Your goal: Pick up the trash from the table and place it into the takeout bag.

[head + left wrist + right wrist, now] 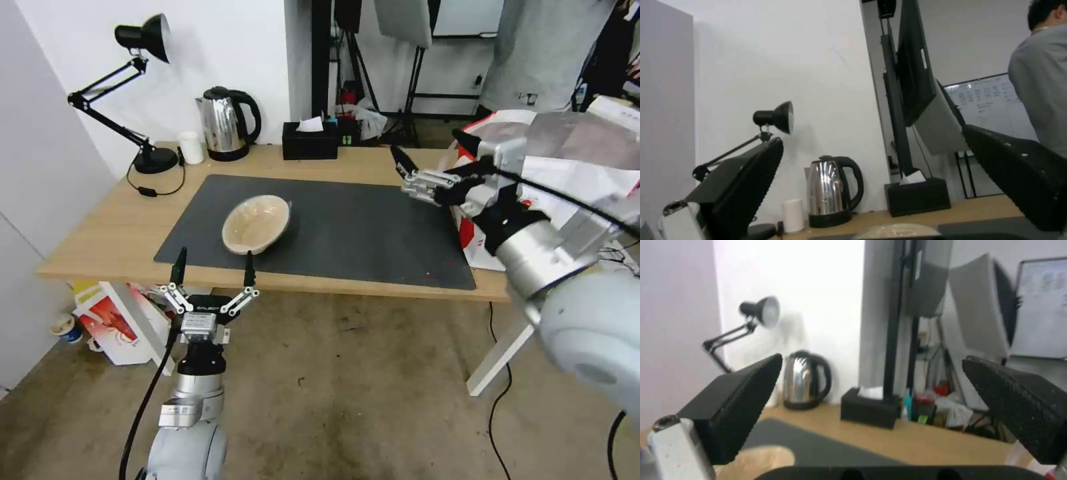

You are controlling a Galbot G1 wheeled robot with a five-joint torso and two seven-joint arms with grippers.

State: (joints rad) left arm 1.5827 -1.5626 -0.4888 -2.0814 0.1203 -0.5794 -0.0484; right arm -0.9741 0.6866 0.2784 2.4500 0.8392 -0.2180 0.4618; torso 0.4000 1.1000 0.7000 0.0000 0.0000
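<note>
Only one tan bowl (257, 223) on the table (100, 230) — both grippers spread.

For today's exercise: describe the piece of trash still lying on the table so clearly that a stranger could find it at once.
Start at the long light-wood table and its large dark grey rectangular mat. On the mat's left part lies a shallow tan paper bowl, tilted, just beyond the open left gripper. It is the only item on the mat; the kettle, lamp and tissue box stand along the far edge.

The head camera looks forward and down over the table (120, 233) from above. Both wrist cameras sit above table height, facing the back wall; all three share the kettle (227, 123) (831, 191) (804, 380).
</note>
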